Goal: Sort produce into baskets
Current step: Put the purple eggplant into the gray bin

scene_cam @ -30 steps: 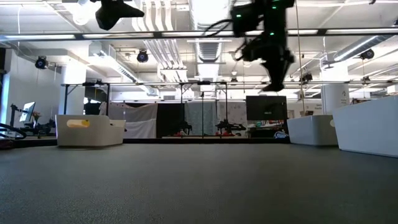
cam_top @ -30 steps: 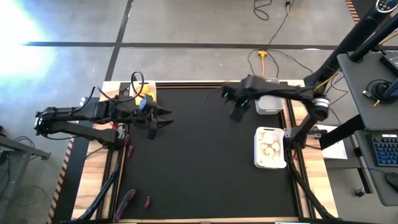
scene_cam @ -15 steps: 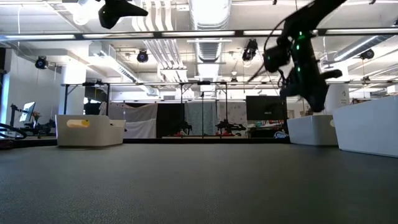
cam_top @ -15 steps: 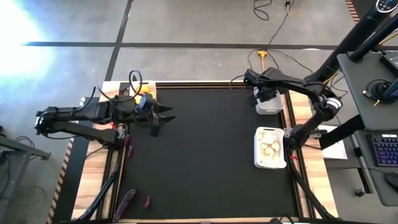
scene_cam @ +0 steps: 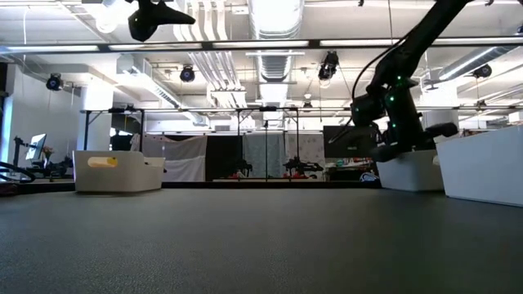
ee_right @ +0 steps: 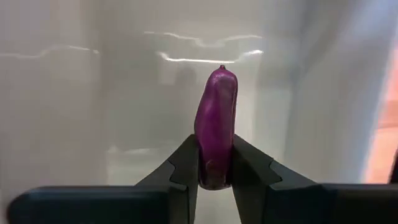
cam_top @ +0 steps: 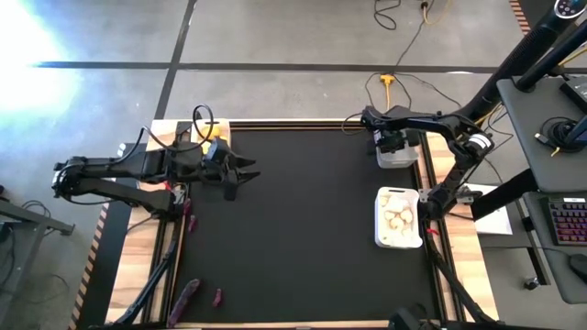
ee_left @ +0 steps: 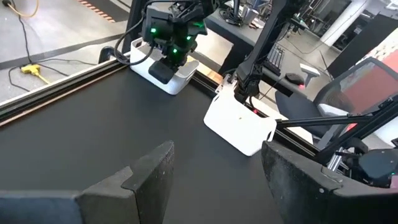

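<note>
Baskets first: the far one on the table's right side lies under the right gripper, and only the right wrist view looks inside, showing pale basket walls and a purple eggplant piece pinched end-up between the two fingers. The high view hides that piece beneath the wrist. The nearer basket holds garlic bulbs. At the left edge the left gripper hovers with jaws apart, holding nothing. Two eggplant pieces lie at the table's near-left corner.
</note>
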You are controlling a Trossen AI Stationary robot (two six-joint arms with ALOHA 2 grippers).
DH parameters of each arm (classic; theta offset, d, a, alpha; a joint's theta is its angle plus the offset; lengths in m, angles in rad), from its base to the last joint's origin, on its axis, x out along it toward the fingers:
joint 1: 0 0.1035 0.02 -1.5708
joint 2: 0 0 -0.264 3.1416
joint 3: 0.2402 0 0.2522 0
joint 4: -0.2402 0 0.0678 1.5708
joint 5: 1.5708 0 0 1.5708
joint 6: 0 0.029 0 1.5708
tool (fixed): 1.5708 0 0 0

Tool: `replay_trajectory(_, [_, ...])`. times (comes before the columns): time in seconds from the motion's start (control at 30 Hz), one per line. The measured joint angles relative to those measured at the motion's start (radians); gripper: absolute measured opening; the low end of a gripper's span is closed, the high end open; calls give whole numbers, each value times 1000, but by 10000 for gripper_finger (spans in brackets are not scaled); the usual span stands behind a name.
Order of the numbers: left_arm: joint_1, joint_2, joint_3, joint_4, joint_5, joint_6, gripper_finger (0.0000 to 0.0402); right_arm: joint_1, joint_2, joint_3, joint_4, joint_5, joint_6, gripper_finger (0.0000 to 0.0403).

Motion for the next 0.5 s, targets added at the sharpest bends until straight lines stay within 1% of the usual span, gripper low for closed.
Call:
replay_trajectory(0.1, [0, 0, 27, -35, 1, 0, 223, -1, 15, 0, 13, -3, 0, 85])
replay_trajectory(0.3, [0, 2, 115, -188, 0, 37, 223, -9, 9, -4, 13, 7, -45, 130])
replay_trajectory(0.4, [0, 1, 161, -257, -4, 61, 223, -9, -17, -5, 6, 9, -55, 158])
replay_trajectory(0.5, [0, 4, 200, -325, -31, 69, 223, -9, -59, -4, 16, 12, -77, 183])
